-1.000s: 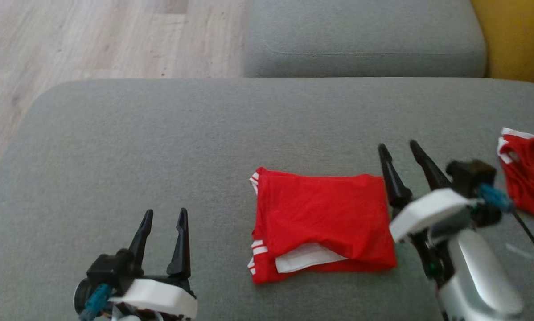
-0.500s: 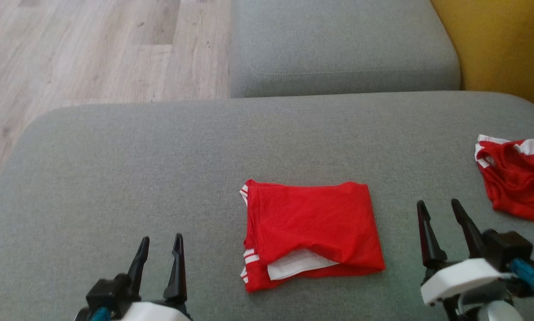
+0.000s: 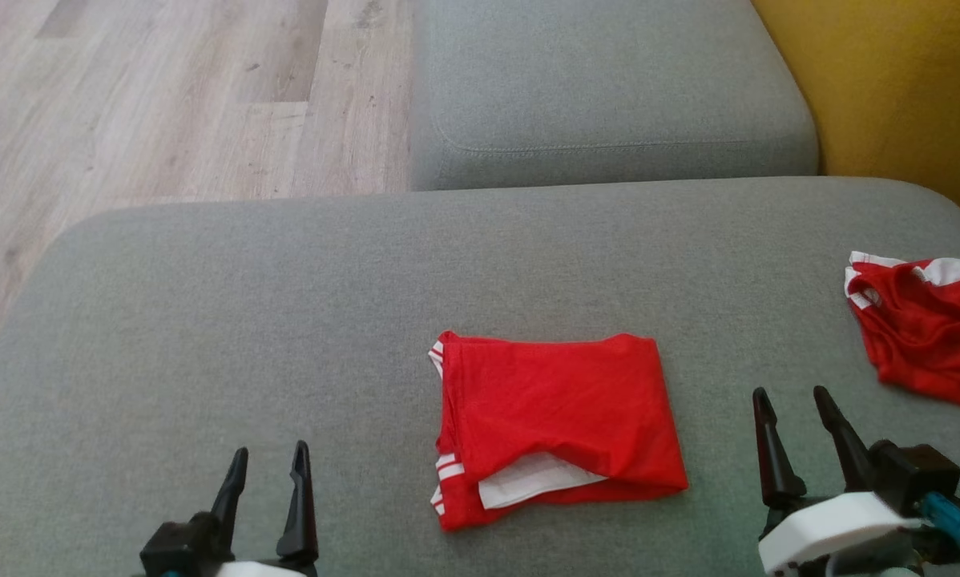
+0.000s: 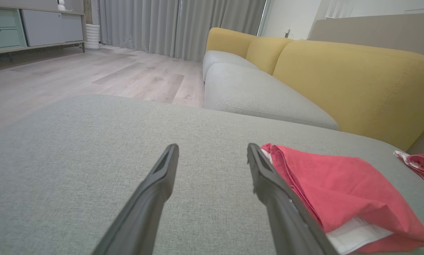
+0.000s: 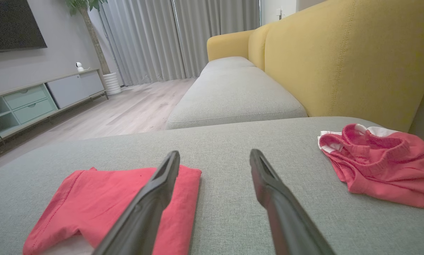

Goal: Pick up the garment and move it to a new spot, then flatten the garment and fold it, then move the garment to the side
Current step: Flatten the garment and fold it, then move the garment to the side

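Garment (image 3: 556, 417) lies folded between left pincer (image 3: 272, 447) and right pincer (image 3: 790, 390), both spread apart, holding nothing.

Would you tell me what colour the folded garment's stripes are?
White stripes on the red folded garment; head view.

1. Folded red garment (image 3: 556, 429) lies flat at lower centre on the grey cushion (image 3: 288, 320). It is roughly rectangular, with white stripes at its left edge and a white panel showing under the bottom fold.
2. Left gripper (image 3: 270, 447) is at lower left, fingers spread and pointing up-frame, well apart from the garment.
3. Right gripper (image 3: 790, 390) is at lower right, fingers spread, near the garment's right edge but not touching.
4. Crumpled red garment (image 3: 925, 336) with white trim lies at the right edge, cut off by the frame.
5. Second grey cushion (image 3: 608, 88) at top centre, wood floor (image 3: 127, 96) at upper left, yellow upholstery (image 3: 905, 88) at upper right.
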Tool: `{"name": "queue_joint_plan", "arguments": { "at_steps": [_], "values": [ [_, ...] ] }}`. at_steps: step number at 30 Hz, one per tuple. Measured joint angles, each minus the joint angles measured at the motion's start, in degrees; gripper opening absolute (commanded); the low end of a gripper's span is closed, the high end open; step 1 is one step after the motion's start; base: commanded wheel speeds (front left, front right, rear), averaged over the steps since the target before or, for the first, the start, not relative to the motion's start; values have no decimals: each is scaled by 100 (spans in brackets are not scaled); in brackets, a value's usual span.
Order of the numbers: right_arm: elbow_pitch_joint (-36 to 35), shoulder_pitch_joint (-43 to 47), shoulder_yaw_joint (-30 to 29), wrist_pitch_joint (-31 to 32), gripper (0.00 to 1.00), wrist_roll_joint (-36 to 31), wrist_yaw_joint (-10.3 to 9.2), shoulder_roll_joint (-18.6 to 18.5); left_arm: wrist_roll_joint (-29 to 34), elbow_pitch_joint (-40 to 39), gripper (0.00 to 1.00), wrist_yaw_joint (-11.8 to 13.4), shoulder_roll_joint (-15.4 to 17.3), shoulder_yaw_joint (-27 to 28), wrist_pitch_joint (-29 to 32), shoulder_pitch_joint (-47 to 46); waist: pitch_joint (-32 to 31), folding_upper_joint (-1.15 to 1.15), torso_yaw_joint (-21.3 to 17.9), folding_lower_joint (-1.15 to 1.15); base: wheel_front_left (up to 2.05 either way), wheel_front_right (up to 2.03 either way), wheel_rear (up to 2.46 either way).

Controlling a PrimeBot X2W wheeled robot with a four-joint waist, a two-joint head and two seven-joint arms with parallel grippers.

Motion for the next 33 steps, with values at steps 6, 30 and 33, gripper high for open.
{"name": "queue_joint_plan", "arguments": {
  "at_steps": [6,30,33],
  "values": [
    [30,0,11,1,100,0,0,0,35,25,100,-2,1,44,0,-1,7,0,-2,0,0,0,0],
    [513,-1263,-233,1370,100,-261,0,0,147,-7,100,-96,2,32,3,-53,256,0,333,1,0,0,0],
    [924,-1532,-303,1781,100,-296,1,0,149,-15,100,-99,0,-12,4,-113,330,0,483,1,0,0,0]
  ]
}}
